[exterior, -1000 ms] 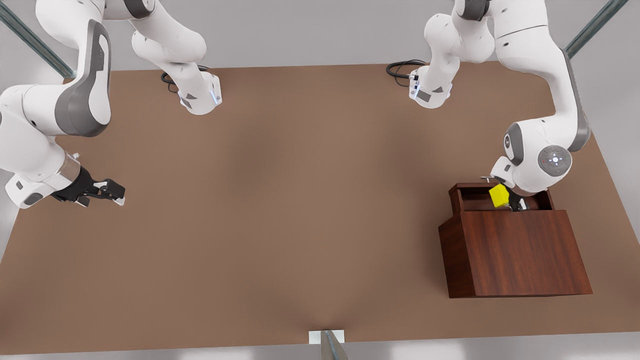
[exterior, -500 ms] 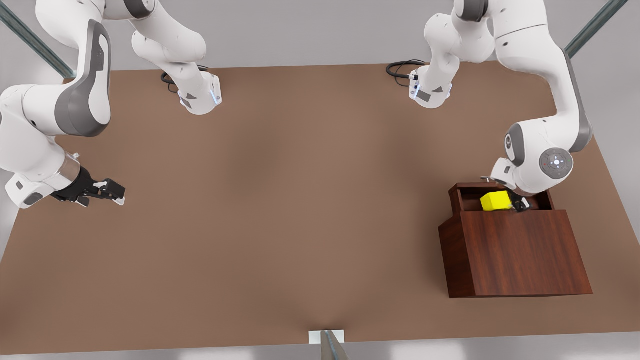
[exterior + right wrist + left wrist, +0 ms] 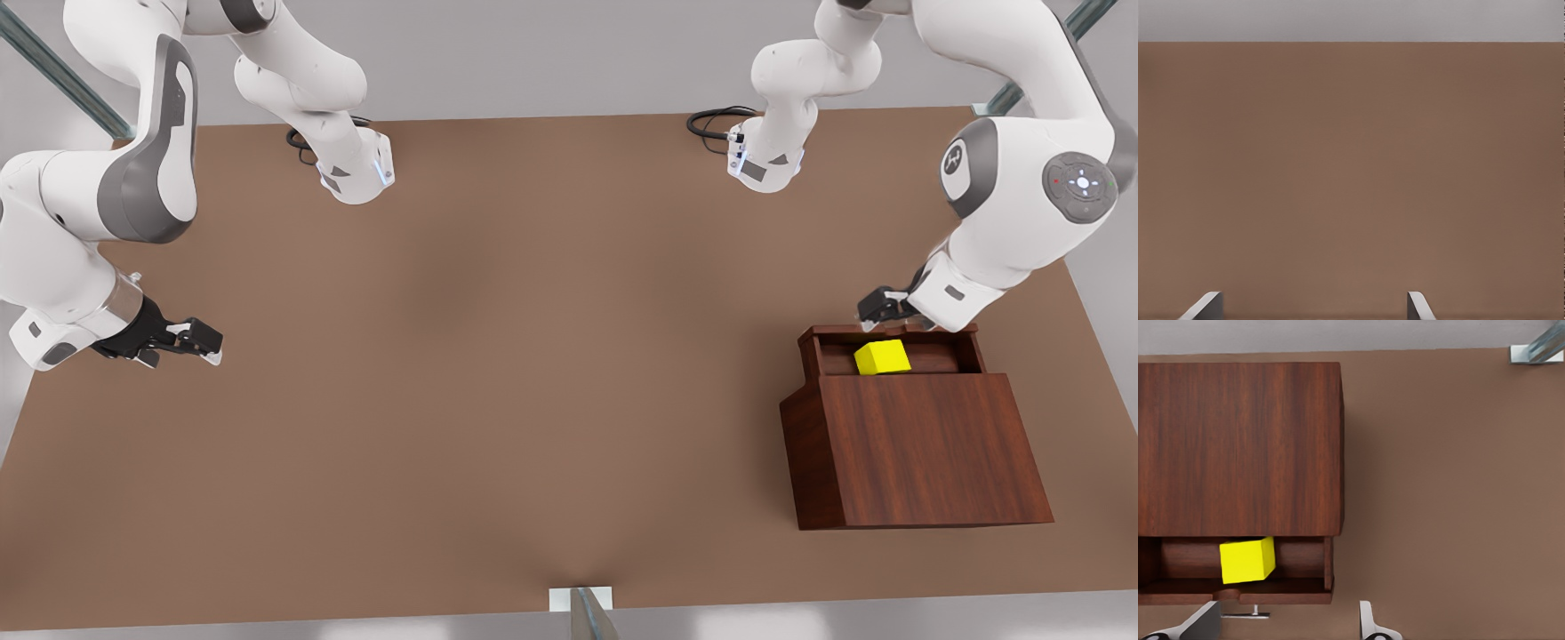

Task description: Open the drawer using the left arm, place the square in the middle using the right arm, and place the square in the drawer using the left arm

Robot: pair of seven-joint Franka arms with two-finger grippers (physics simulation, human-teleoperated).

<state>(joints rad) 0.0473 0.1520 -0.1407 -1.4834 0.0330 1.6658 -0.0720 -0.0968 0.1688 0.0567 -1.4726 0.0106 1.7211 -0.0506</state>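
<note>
Brown matte tabletop [image 3: 533, 373] filled the scene, with a pale grey floor beyond its far edge and metal frame struts at the corners. Near the front view's right stood a dark reddish-brown wood-grain cabinet [image 3: 925, 449], its closed top facing the camera. The drawer [image 3: 965, 354] was pulled out on the cabinet's far side, and in the left wrist view its thin silver bar handle [image 3: 1245, 614] projected from the drawer front.

The yellow square [image 3: 882, 356] lay inside the open drawer, resting on the drawer floor toward the front view's left half of the compartment; in the left wrist view it sat slightly skewed relative to the drawer walls, touching no gripper.

The left gripper [image 3: 876, 308] hung above the table just beyond the drawer's far edge, apart from the square, on the white arm at the front view's right. In the left wrist view its two fingertips [image 3: 1368, 623] were spread wide apart with nothing between them, straddling the region beside the drawer handle.

The right gripper [image 3: 197, 342] waited over bare tabletop at the front view's left edge, well apart from the cabinet. In the right wrist view its fingertips [image 3: 1418, 307] likewise stood wide apart and empty over plain brown surface.

Both arm bases [image 3: 356, 173] were mounted along the table's far edge, each with a black cable looped beside it.
</note>
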